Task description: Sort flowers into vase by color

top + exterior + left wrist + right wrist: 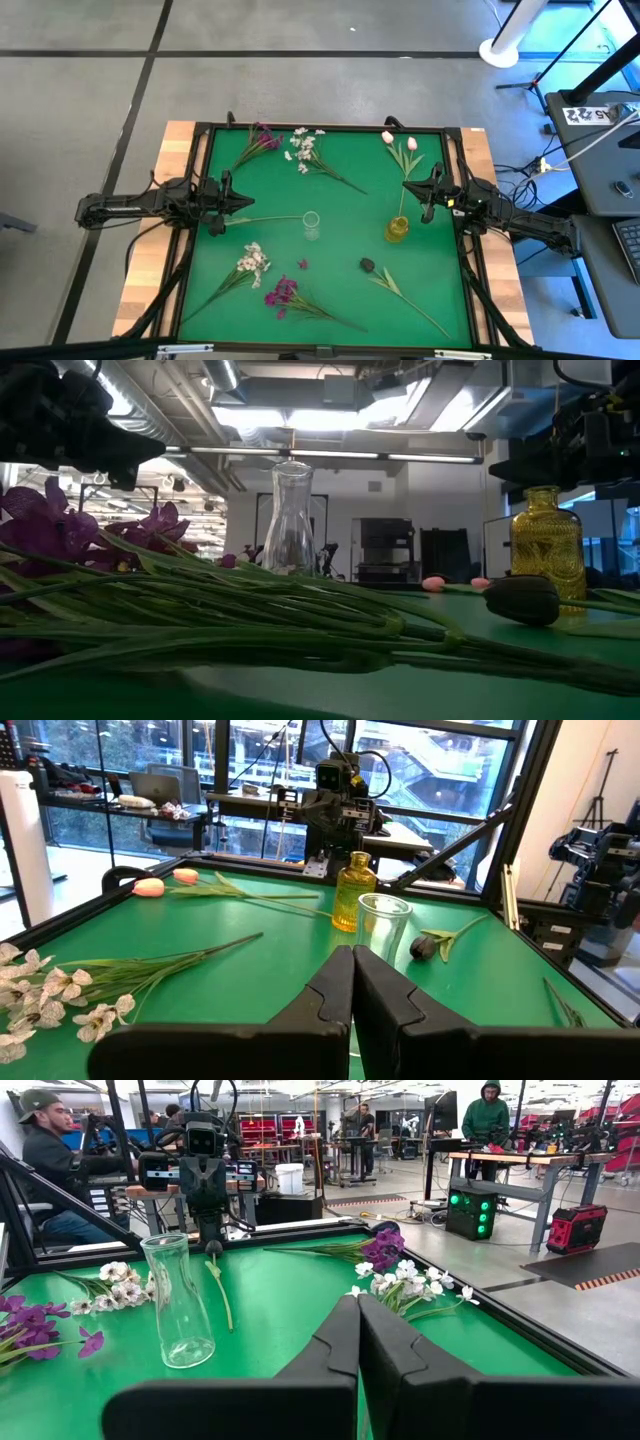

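Observation:
Flowers lie flat on the green table (340, 250). Magenta-purple sprays lie at the far left (258, 138) and the near middle (282, 293). White sprays lie at the far middle (305, 150) and the near left (252, 262). Pink tulips (400, 145) are at the far right, and a dark bud (368, 265) is near the right. A clear vase (311, 225) and a yellow vase (397, 229) stand upright at the middle. My left gripper (352, 970) is shut and level at the left edge. My right gripper (357, 1315) is shut and level at the right edge.
A green stem (265, 218) lies on the table between my left gripper and the clear vase. A raised black frame (330, 128) rims the table. People sit and stand in the room beyond, as the right wrist view shows.

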